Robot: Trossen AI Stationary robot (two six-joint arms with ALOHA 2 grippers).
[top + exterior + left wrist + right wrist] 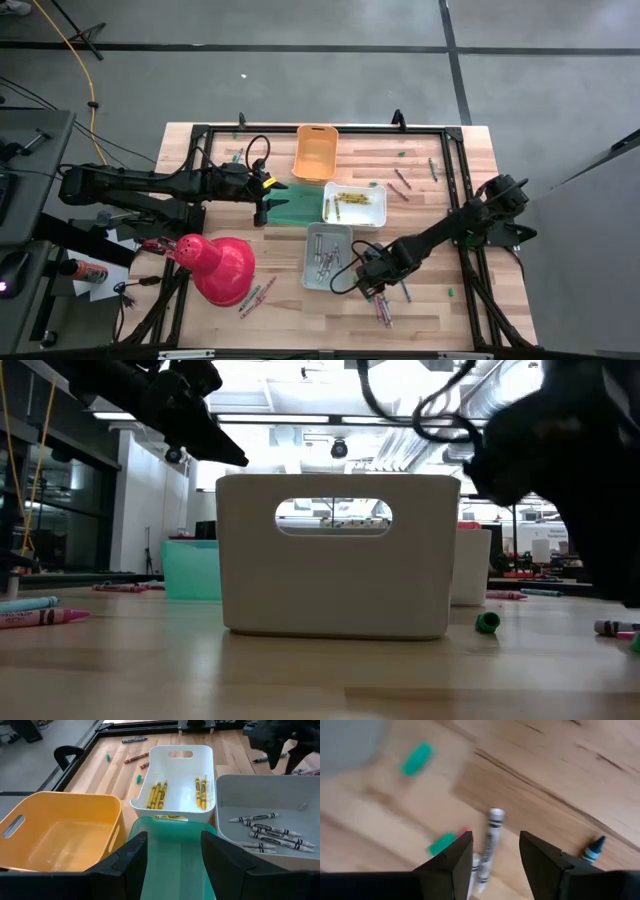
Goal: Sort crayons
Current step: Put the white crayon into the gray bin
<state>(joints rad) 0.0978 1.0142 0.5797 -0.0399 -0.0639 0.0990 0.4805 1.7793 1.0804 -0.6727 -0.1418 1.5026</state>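
The right gripper (495, 857) hangs with jaws apart over a grey crayon (490, 845) on the table (440, 170) — nothing gripped — while the left gripper (172, 855) waits, partly open, above the teal bin (172, 865).

Both arms were dark, nearly black, built of jointed segments. The left arm (150, 185) carried a small yellow marking near its wrist and a looping black cable. The right arm (450, 228) also trailed a thin black cable. The fingers (125, 860) were matte black, blocky, with angled inner faces.
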